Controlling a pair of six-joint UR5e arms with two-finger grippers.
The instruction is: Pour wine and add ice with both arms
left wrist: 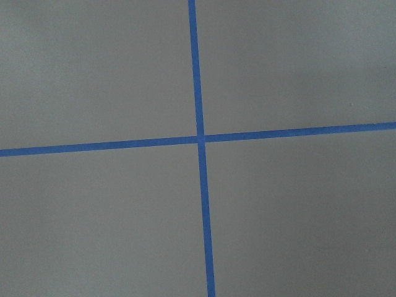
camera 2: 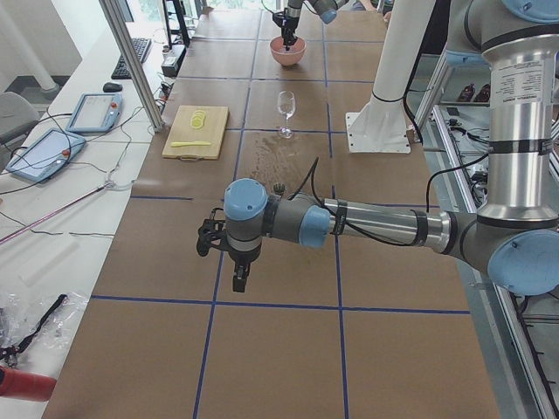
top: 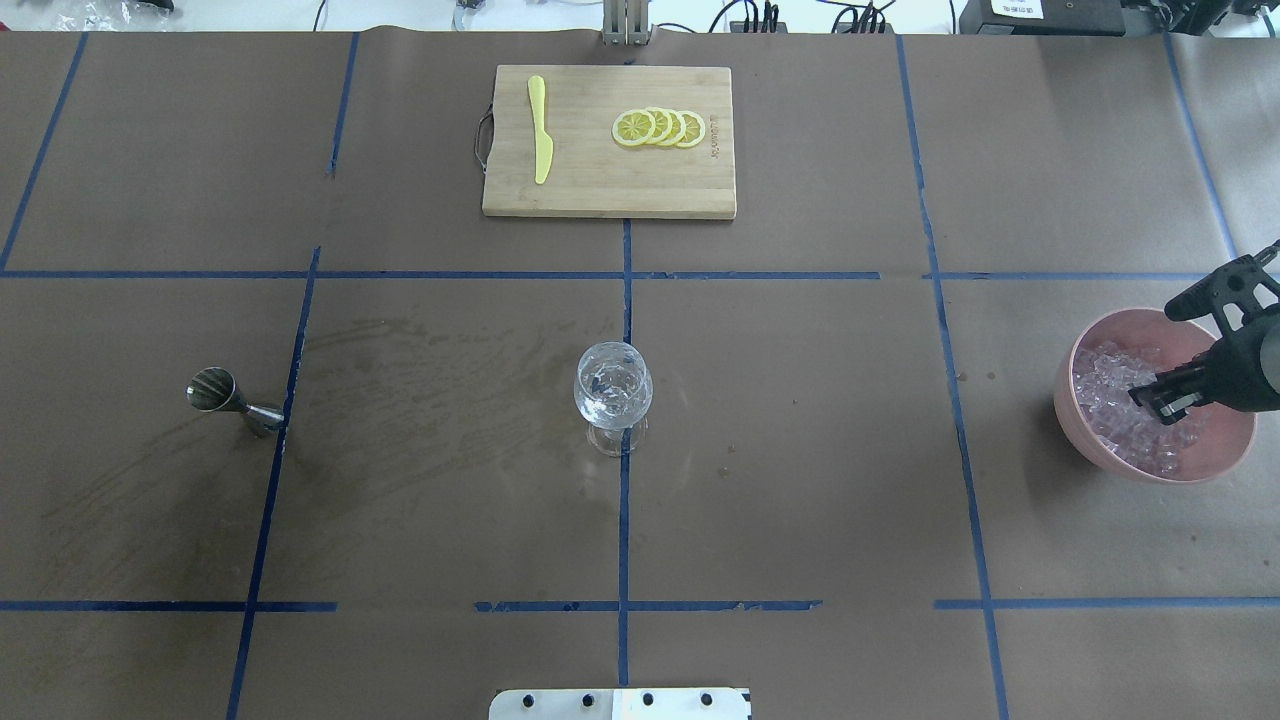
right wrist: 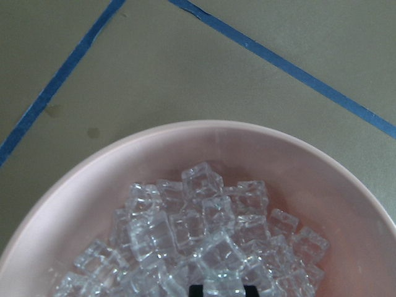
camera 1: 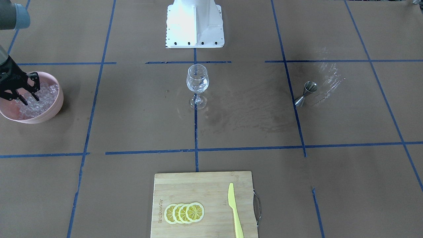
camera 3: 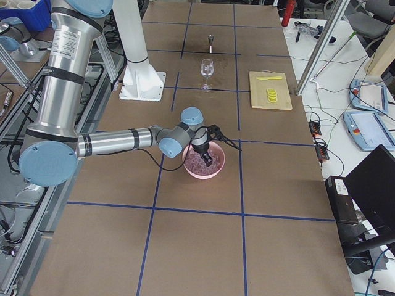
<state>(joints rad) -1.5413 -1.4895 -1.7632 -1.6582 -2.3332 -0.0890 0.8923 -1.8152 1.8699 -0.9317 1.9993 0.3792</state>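
A pink bowl at the table's right end holds the ice, a heap of small clear cubes. My right gripper reaches down into the heap. In the right wrist view its fingertips show at the bottom edge, close together with an ice cube between them. The clear wine glass with ice in it stands upright at the table's middle. My left gripper hangs over bare table far to the left. I cannot tell whether it is open or shut. No wine bottle is in view.
A steel jigger stands left of the glass. A wooden cutting board at the far edge carries lemon slices and a yellow knife. The white pedestal base is at the near edge. Blue tape lines cross the brown table.
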